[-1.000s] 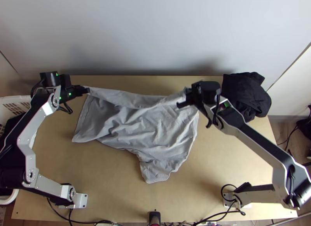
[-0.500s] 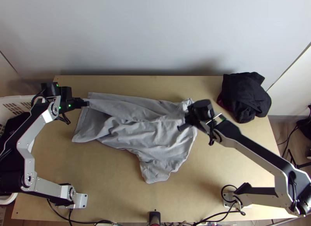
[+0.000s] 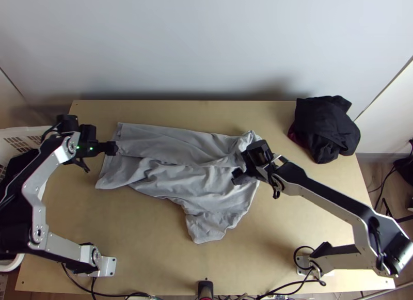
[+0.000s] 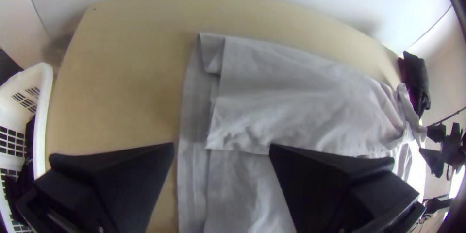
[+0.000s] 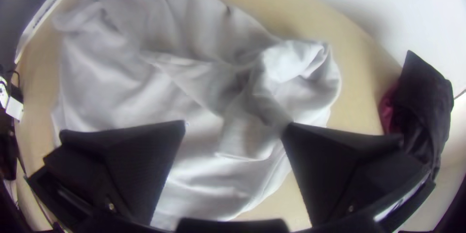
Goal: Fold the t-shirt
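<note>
The t-shirt (image 3: pixel 180 176) lies on the desk (image 3: pixel 144 248), toward eleven o'clock from centre, its twelve o'clock side (image 3: pixel 175 140) folded over; the two o'clock corner (image 3: pixel 249 139) looks bunched, as far as I can tell. My left end effector (image 4: pixel 222 146) at its ten and right end effector (image 5: pixel 237 126) at its three are both spread wide. I judge smoothing, the five o'clock flap (image 3: pixel 209 227) and further folds remain.

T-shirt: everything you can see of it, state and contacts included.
The t-shirt is plain light grey, soft-looking fabric, lying wrinkled on the wooden table. A strip along its far side is folded over toward the near side; one far corner is bunched. A sleeve-like flap juts out on the near side. The left gripper and right gripper are at opposite ends, fingers open; contact is unclear.
</note>
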Controlling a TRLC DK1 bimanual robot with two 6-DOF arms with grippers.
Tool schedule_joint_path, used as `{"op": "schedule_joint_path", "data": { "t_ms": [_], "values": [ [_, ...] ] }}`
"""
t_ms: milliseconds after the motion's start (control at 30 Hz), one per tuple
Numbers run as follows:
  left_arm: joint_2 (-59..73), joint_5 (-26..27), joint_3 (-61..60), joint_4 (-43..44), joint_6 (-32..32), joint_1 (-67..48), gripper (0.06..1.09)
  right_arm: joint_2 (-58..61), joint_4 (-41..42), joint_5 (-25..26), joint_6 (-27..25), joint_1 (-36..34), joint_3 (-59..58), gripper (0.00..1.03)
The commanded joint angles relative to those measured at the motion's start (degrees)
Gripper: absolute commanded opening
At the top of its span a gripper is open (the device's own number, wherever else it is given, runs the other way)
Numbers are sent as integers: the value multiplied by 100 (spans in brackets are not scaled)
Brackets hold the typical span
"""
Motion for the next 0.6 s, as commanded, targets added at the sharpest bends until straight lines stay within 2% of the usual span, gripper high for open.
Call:
{"op": "schedule_joint_path", "data": {
  "t_ms": [0, 133, 233, 400, 500, 567],
  "values": [
    [-684, 391, -104, -581, 96, 271, 105, -688, -1236, -259, 784, 293, 654, 99],
    [-1194, 699, -262, -1477, 333, 438, 105, -1241, -1702, -637, 1479, 504, 830, 99],
    [-1739, 708, -816, -1539, 509, 491, 105, -1575, -1957, -839, 1690, 566, 751, 98],
    [-2205, 708, -1484, -1565, 711, 649, 105, -1857, -2546, -1516, 2050, 953, 276, 98],
    [-2257, 708, -1615, -1636, 922, 878, 105, -1874, -2607, -1955, 2340, 1084, -58, 98],
    [-2249, 708, -1668, -1636, 1063, 1045, 105, -1839, -2598, -2069, 2463, 1111, -154, 98]
  ]
}}
